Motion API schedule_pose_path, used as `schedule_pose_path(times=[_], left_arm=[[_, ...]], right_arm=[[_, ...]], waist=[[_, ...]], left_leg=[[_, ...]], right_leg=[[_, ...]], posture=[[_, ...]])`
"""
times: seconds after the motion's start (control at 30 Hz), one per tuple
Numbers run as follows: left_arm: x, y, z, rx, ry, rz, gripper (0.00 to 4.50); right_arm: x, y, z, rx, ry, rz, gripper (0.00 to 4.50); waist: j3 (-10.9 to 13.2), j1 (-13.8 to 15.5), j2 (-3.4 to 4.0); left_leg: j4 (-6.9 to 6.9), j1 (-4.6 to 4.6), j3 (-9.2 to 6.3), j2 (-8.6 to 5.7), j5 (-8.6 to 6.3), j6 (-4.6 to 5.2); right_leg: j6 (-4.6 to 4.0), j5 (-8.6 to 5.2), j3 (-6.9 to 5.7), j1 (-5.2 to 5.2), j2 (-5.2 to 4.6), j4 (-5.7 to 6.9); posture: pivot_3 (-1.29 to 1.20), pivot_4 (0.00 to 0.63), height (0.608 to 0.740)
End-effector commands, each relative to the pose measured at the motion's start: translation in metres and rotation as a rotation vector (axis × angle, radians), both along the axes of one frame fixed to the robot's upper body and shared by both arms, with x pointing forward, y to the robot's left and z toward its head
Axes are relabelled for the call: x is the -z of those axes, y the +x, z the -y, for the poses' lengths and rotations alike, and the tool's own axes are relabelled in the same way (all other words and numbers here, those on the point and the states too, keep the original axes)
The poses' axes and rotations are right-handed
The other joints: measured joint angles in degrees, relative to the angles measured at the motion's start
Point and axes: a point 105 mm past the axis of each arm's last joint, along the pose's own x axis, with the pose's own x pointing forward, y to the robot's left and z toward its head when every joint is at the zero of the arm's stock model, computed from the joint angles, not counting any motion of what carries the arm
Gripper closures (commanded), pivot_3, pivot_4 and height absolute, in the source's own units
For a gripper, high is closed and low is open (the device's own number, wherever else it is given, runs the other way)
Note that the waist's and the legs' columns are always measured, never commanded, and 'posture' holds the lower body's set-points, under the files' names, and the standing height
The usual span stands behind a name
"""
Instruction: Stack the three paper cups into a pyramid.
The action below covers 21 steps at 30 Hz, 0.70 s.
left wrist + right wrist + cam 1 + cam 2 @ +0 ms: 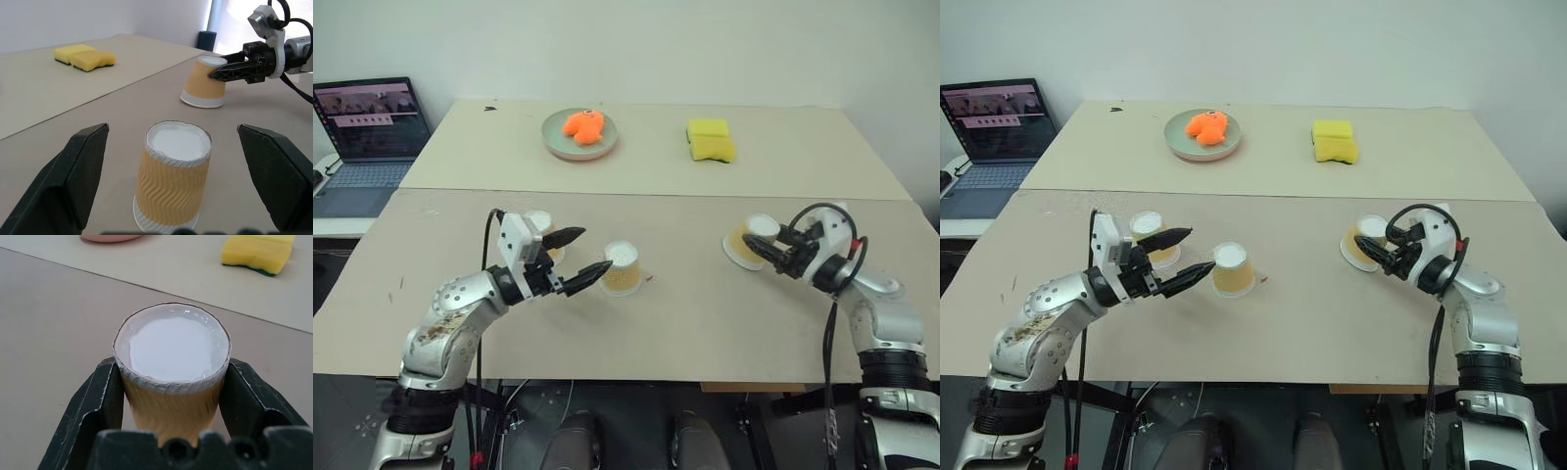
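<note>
Three paper cups stand base-up on the beige table (pixel 685 323). The middle cup (pixel 622 267) sits just past the fingertips of my left gripper (pixel 596 250), which is open and lined up with that cup (pixel 172 181). A second cup (pixel 539 225) stands behind the left gripper, partly hidden by it. On the right, my right gripper (pixel 766 249) is shut on the third cup (pixel 751 240), with a black finger (pixel 100 396) pressed on each side of the cup (pixel 172 382). From the left wrist view this cup (pixel 204 82) leans over, one edge of its rim off the table.
A pale green plate (pixel 554 143) holding an orange toy (pixel 582 125) and a yellow sponge (pixel 711 140) lie on the far table half. An open laptop (pixel 367 137) sits on a side surface at the far left.
</note>
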Motion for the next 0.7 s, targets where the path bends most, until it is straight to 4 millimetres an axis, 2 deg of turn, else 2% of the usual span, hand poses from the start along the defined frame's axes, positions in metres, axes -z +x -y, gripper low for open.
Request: schedule_pose_path(times=[0.03,0.13,0.23,0.47,0.7], left_arm=[[-0.002,-0.009,-0.014,-0.035,0.023,0.013,0.0],[0.001,-0.011,-0.02,-0.049,0.036,0.0,0.0],[0.0,-0.011,-0.021,-0.057,0.034,0.002,0.0],[-0.004,-0.013,-0.019,-0.069,0.023,0.016,0.0],[-0.006,-0.016,-0.022,-0.093,0.025,0.024,0.0]], right_arm=[[-0.031,-0.014,-0.03,-0.193,0.04,0.052,2.03],[-0.033,-0.037,-0.061,-0.412,0.048,-0.022,2.03],[-0.03,-0.046,-0.076,-0.514,0.024,-0.071,2.03],[-0.019,-0.037,-0.107,-0.644,-0.061,-0.062,2.03],[-0.01,-0.026,-0.124,-0.712,-0.117,-0.044,2.03]], waist=[[0.0,-0.17,0.01],[0.02,-0.38,0.03],[0.02,-0.27,0.02],[0.02,-0.24,0.01],[0.03,-0.43,0.0]], left_leg=[[-0.01,0.0,0.01,0.02,0.0,0.0],[-0.01,-0.05,0.0,0.05,-0.02,0.04],[0.0,-0.04,-0.04,0.06,-0.14,0.25],[0.0,-0.03,-0.05,0.02,-0.12,0.21],[0.01,-0.04,-0.02,0.01,0.02,-0.03]], right_leg=[[0.0,0.0,0.02,-0.04,0.0,0.0],[0.0,0.0,0.02,-0.11,0.0,0.03],[-0.01,0.0,0.0,-0.06,0.0,0.06],[-0.03,0.02,-0.03,-0.08,-0.02,0.04],[-0.03,0.02,-0.03,-0.07,-0.02,0.01]], posture=[[0.0,0.15,0.673],[0.0,0.15,0.673],[0.0,0.15,0.673],[0.0,0.15,0.673],[0.0,0.15,0.673]])
